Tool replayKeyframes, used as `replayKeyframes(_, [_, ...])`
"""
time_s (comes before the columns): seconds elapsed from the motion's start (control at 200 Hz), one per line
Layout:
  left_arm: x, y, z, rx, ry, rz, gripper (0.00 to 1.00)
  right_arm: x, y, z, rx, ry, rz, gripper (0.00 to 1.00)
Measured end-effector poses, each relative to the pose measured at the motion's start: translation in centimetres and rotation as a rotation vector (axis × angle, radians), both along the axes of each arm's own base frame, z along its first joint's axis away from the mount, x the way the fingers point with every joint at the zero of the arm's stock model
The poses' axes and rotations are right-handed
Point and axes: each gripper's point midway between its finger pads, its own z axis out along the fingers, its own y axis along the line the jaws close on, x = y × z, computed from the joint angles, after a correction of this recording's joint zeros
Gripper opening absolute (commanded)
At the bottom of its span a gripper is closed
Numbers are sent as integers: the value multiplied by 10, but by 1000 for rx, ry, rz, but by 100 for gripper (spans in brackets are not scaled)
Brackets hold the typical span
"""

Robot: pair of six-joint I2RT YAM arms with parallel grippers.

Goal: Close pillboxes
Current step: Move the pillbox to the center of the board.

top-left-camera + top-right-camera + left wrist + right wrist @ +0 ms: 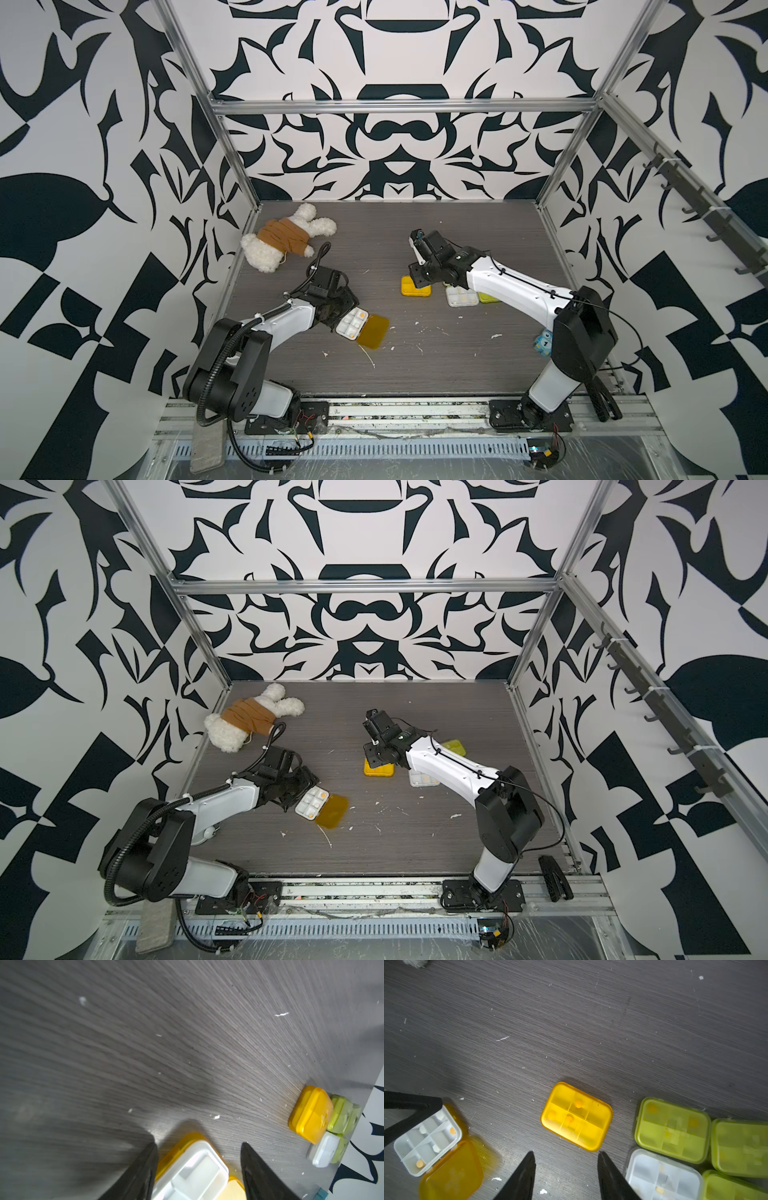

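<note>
An amber pillbox lies open at front left, its white tray (352, 324) (427, 1138) holding a few pills and its lid (373, 331) (452, 1172) flat beside it. My left gripper (198, 1145) (341, 311) is open, its fingers either side of that tray (195, 1167). A closed amber pillbox (576, 1115) (409, 286) lies mid-table. My right gripper (565, 1154) (419, 284) hangs open just short of it, holding nothing. Beside it are a clear pillbox (662, 1176) (461, 298) and closed yellow-green ones (671, 1129) (739, 1147).
A white plush toy in a brown top (286, 237) lies at the back left. A small blue owl toy (542, 343) sits by the right arm's elbow. White scraps (370, 357) dot the grey wood tabletop (436, 345). Patterned walls and metal frame posts enclose three sides.
</note>
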Motion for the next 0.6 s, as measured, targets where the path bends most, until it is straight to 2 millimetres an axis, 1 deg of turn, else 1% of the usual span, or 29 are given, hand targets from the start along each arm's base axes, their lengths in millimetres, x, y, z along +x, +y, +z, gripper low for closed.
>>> replayKeyframes(0.14, [1, -9, 0, 0, -3, -24, 66, -4, 0, -11, 3, 30, -3, 51])
replayKeyframes(0.305, [-3, -16, 0, -2, -6, -50, 66, -11, -5, -24, -8, 58, -9, 51])
replayKeyframes(0.435, [-11, -14, 0, -2, -7, -54, 66, -21, -11, -33, -10, 82, -14, 50])
replayKeyframes(0.6, [-28, -6, 0, 7, 7, -58, 66, -45, -25, -41, 10, 117, -18, 48])
